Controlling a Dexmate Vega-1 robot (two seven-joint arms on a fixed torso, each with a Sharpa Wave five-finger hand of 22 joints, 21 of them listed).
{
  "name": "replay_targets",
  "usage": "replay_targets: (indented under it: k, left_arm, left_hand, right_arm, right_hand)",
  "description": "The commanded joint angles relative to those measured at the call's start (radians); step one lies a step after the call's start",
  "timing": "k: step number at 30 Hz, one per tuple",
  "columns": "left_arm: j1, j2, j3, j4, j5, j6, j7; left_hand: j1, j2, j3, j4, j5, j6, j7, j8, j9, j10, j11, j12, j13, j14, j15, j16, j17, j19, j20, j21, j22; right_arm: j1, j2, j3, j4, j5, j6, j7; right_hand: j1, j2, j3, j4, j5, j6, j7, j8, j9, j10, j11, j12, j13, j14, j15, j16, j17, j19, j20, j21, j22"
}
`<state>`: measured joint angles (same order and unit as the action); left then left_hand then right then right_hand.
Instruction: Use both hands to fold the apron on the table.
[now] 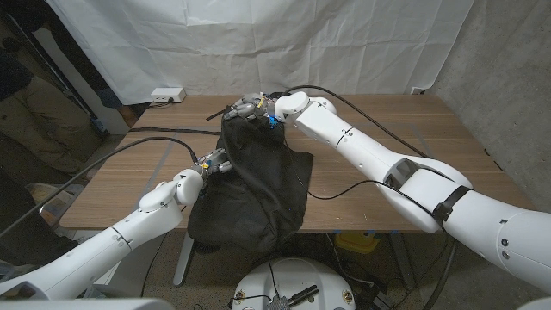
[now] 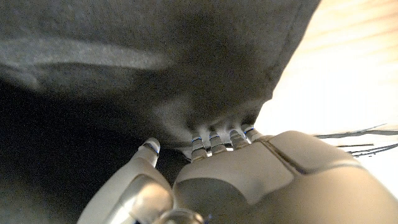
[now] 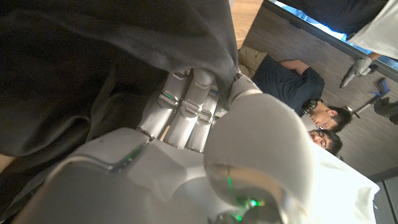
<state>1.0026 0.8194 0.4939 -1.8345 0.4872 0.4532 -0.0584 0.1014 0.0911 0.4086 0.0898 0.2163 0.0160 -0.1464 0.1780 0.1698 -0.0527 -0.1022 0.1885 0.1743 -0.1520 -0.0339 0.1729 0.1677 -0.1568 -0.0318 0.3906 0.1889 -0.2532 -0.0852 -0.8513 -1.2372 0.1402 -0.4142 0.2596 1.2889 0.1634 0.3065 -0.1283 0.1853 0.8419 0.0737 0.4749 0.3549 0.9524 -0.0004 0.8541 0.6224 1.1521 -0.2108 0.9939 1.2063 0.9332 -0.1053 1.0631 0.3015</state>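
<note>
A black apron (image 1: 254,185) lies across the middle of the wooden table (image 1: 370,172), and its near end hangs over the front edge. My right hand (image 1: 251,108) grips the apron's far end and holds it raised above the table. In the right wrist view the fingers (image 3: 186,102) are closed into the dark cloth (image 3: 93,56). My left hand (image 1: 213,164) is open at the apron's left edge near the table's middle. The left wrist view shows its fingertips (image 2: 214,140) tucked into the fabric (image 2: 155,62).
A white power strip (image 1: 167,95) sits at the table's far left corner. Black cables (image 1: 164,131) run across the left side of the table. A white sheet hangs behind the table. People (image 3: 298,93) appear in the right wrist view.
</note>
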Motion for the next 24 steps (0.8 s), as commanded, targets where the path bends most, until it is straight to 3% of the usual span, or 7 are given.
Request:
replay_targets:
  k: [1, 13, 20, 21, 23, 24]
  left_arm:
    - [0.028, -0.003, -0.038, -0.033, -0.007, -0.025, 0.036]
    - [0.072, -0.007, -0.090, -0.093, 0.007, -0.031, 0.079]
    - [0.150, -0.031, -0.161, -0.150, 0.041, -0.075, 0.216]
    - [0.163, -0.040, -0.164, -0.148, 0.064, -0.087, 0.265]
    - [0.184, -0.069, -0.163, -0.135, 0.120, -0.109, 0.388]
    - [0.191, -0.082, -0.160, -0.123, 0.149, -0.124, 0.455]
  left_hand:
    - [0.000, 0.006, 0.001, 0.002, 0.006, 0.004, 0.000, 0.005, 0.004, 0.002, 0.003, 0.007, 0.005, -0.003, -0.059, 0.009, 0.002, -0.006, -0.002, -0.002, 0.000]
    - [0.000, 0.005, 0.001, 0.001, 0.006, 0.012, 0.004, 0.007, 0.004, 0.010, 0.006, 0.010, 0.005, 0.005, -0.057, 0.011, 0.002, -0.002, -0.001, -0.003, 0.000]
    - [0.002, 0.003, 0.001, -0.001, 0.006, 0.034, 0.010, 0.013, 0.004, 0.037, 0.007, 0.019, 0.005, 0.030, -0.049, 0.017, 0.002, 0.010, 0.002, -0.002, 0.000]
    - [-0.001, 0.000, -0.002, 0.000, 0.006, 0.070, 0.025, 0.021, 0.005, 0.079, 0.007, 0.032, 0.006, 0.062, -0.041, 0.022, 0.003, 0.032, 0.013, 0.002, -0.001]
    - [-0.007, -0.002, -0.003, 0.000, 0.006, 0.175, 0.057, 0.035, 0.007, 0.247, 0.032, 0.074, 0.012, 0.212, -0.007, 0.046, 0.008, 0.116, 0.052, 0.018, 0.000]
    - [-0.006, 0.001, 0.001, -0.001, 0.005, 0.245, 0.086, 0.047, 0.009, 0.327, 0.044, 0.094, 0.016, 0.299, -0.001, 0.061, 0.010, 0.166, 0.078, 0.032, 0.003]
  right_arm:
    - [0.040, 0.033, -0.069, 0.061, -0.095, -0.036, 0.001]
    - [0.044, 0.083, -0.069, 0.143, -0.109, 0.002, 0.009]
    - [0.058, 0.116, -0.068, 0.216, -0.120, 0.043, 0.005]
    - [0.062, 0.122, -0.069, 0.230, -0.121, 0.049, 0.007]
    - [0.068, 0.134, -0.070, 0.255, -0.125, 0.062, 0.007]
    - [0.072, 0.140, -0.070, 0.270, -0.126, 0.068, 0.008]
  right_hand:
    - [-0.001, -0.005, 0.008, 0.002, 0.003, 0.036, 0.025, -0.004, 0.002, 0.007, -0.001, -0.005, -0.002, -0.010, -0.007, -0.008, 0.000, -0.010, 0.001, 0.008, -0.001]
    - [-0.002, -0.006, 0.011, 0.000, 0.003, 0.022, 0.022, -0.015, -0.001, 0.005, -0.001, -0.009, -0.007, -0.010, -0.006, -0.014, 0.002, -0.022, 0.004, 0.025, -0.011]
    - [-0.001, -0.003, 0.016, -0.002, 0.001, 0.013, 0.022, -0.027, -0.006, -0.011, -0.005, -0.028, -0.030, -0.023, -0.008, -0.040, -0.018, -0.036, 0.004, 0.041, -0.022]
    - [0.000, -0.002, 0.016, -0.003, 0.001, 0.013, 0.021, -0.028, -0.007, -0.013, -0.005, -0.029, -0.030, -0.020, -0.008, -0.039, -0.016, -0.038, 0.004, 0.043, -0.023]
    - [0.000, -0.003, 0.017, -0.003, 0.000, 0.013, 0.019, -0.029, -0.007, -0.013, -0.006, -0.030, -0.033, -0.020, -0.008, -0.042, -0.018, -0.042, 0.003, 0.044, -0.025]
    - [0.001, -0.003, 0.017, -0.003, 0.000, 0.014, 0.018, -0.029, -0.007, -0.011, -0.004, -0.030, -0.034, -0.020, -0.008, -0.042, -0.018, -0.042, 0.004, 0.045, -0.025]
